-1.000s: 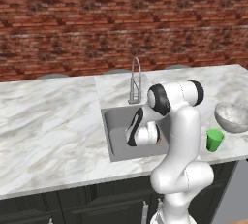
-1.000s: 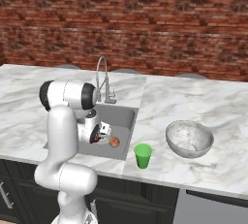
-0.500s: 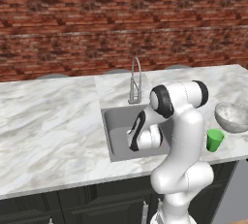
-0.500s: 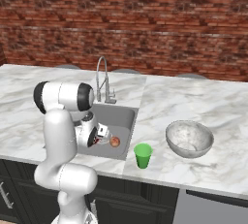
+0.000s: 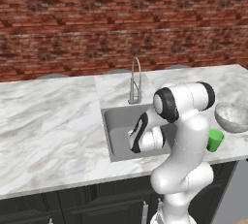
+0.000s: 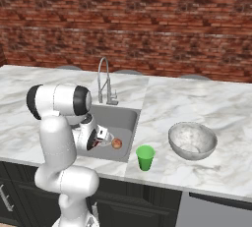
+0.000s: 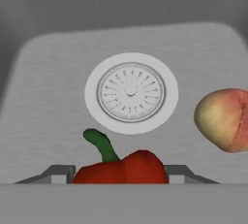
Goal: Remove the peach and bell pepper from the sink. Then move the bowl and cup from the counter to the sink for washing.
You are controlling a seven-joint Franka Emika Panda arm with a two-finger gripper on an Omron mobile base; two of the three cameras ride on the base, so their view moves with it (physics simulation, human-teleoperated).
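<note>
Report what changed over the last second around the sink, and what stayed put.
The arm drew its hand back toward its base, the pincer's fingertips standing either side of the bell pepper. Whether it has clamped the pepper yet is unclear. The peach lies where it was on the basin floor, and the cup and bowl remain on the counter.

Counter [image 6: 197,105]: bowl [image 6: 192,140], cup [image 6: 144,157] on marble.
</note>
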